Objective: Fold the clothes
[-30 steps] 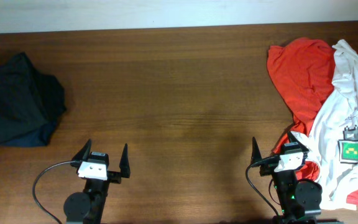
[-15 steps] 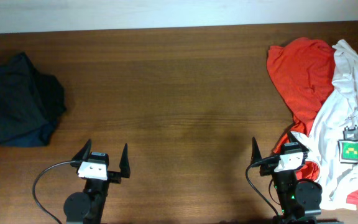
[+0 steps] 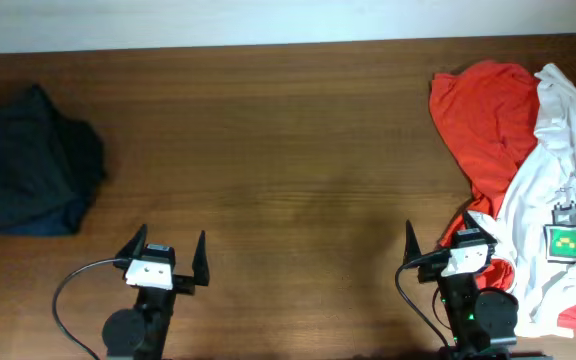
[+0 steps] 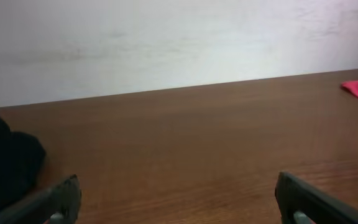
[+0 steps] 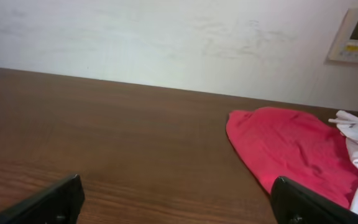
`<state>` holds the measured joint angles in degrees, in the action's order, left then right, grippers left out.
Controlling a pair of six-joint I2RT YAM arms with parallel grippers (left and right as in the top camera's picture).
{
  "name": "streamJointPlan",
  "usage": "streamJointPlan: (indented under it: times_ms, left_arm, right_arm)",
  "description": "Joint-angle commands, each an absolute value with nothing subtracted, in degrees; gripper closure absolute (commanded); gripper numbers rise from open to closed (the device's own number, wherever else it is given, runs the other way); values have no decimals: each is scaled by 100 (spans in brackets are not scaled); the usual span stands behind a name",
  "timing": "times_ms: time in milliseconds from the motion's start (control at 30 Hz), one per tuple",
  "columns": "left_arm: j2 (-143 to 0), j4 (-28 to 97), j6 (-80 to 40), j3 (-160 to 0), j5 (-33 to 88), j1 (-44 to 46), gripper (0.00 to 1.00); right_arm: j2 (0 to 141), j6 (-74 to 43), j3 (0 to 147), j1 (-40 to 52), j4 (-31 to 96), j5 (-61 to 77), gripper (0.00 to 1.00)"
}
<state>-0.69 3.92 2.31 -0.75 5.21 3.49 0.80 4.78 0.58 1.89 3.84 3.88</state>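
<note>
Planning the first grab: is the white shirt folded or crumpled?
Crumpled: the white shirt lies rumpled across the red garment, with wavy, uneven edges.

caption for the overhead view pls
Left gripper and right gripper open at a table; dark clothes left, red garment and white shirt right.

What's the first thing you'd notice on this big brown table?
The bright red cloth garment heaped at the far right of the brown wooden table jumps out first, with a white shirt draped over it. Across from it, a dark navy pile of clothes sits at the left edge.
</note>
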Motion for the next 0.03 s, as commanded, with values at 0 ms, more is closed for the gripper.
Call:
streamJointPlan:
  times_ms: [0]
  left_arm:
    - [-30, 416, 215, -51, 467, 386, 1]
  right_arm:
    - [32, 513, 32, 224, 412, 381, 1]
